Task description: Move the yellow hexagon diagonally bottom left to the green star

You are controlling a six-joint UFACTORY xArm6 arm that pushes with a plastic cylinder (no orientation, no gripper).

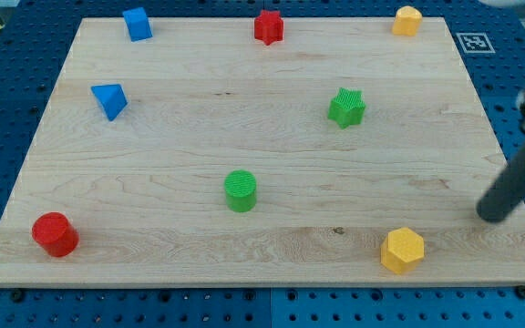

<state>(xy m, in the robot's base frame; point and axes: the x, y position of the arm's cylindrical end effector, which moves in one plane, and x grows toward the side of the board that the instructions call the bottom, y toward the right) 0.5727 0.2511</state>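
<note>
- The yellow hexagon (402,250) sits near the counter's (153,182) bottom edge, at the view's right.
- My tip (492,215) lies to its upper right, apart; no fingers exist.
- The green star (346,107) stands well above.

My rod is a plain dark cylinder, matte black down to my tip (494,216). Above it sits a blurred, seemingly grey-white collar.

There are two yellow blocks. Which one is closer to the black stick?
The yellow hexagon at the view's bottom right is closer to my tip, which sits just to its upper right. The other yellow block is far off at the board's top edge.
</note>
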